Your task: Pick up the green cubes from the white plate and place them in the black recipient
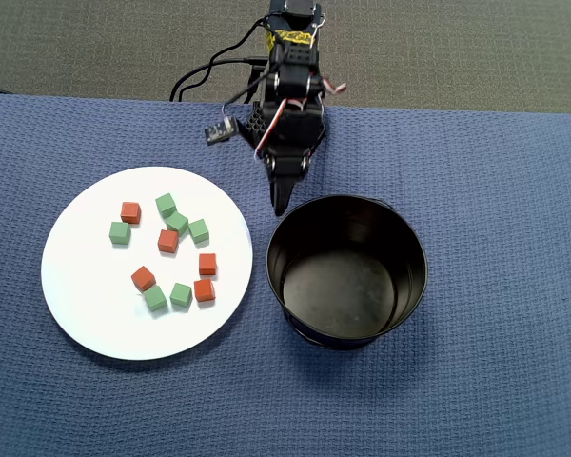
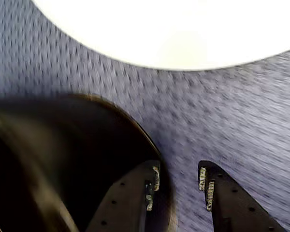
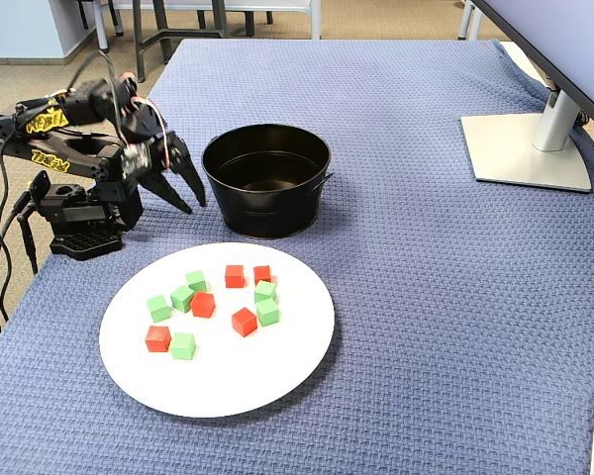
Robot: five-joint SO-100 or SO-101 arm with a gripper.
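Several green cubes (image 1: 177, 222) (image 3: 182, 298) lie scattered on the white plate (image 1: 95, 314) (image 3: 228, 386), mixed with red-orange cubes (image 1: 168, 241) of the same size. The black recipient (image 1: 347, 295) (image 3: 267, 213) stands empty beside the plate. My gripper (image 1: 283, 195) (image 3: 193, 206) hangs open and empty just outside the pot's rim, between pot and plate. In the wrist view the gripper (image 2: 180, 181) is open over blue cloth. One finger (image 2: 154, 179) overlaps the pot's edge (image 2: 63, 159), and the plate's edge (image 2: 174, 29) runs along the top; no cubes show there.
A blue woven cloth (image 3: 426, 297) covers the table. The arm's base (image 3: 79, 213) and cables (image 1: 205, 76) sit at the table's edge behind the gripper. A monitor stand (image 3: 530, 148) rests at the far right in the fixed view.
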